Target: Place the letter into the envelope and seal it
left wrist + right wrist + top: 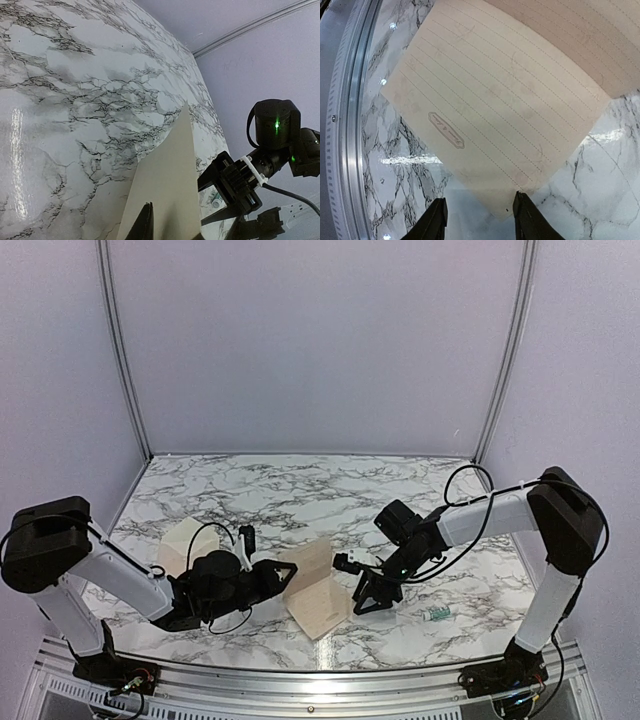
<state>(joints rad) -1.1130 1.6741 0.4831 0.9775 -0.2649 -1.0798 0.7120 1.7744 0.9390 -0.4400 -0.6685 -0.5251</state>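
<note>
Two robot arms meet at a lined letter (322, 605) lying on a marble table (300, 490), with an envelope (183, 545) off to the left.

The pale letter lies near the table's front edge, between the two grippers. The part of it toward the left arm is bent up off the surface and the rest lies flat. The left gripper (288, 575) is at that raised left edge, and its fingers (145, 225) appear pinched together on the paper, though the wrist view shows only one of them clearly. The right gripper (482, 222) hovers just over the letter's near right corner, fingers apart and gripping nothing. The cream envelope lies flat behind the left arm, well apart from the letter. A small green-and-white object (437, 615), too small to identify, lies right of the right gripper.
</note>
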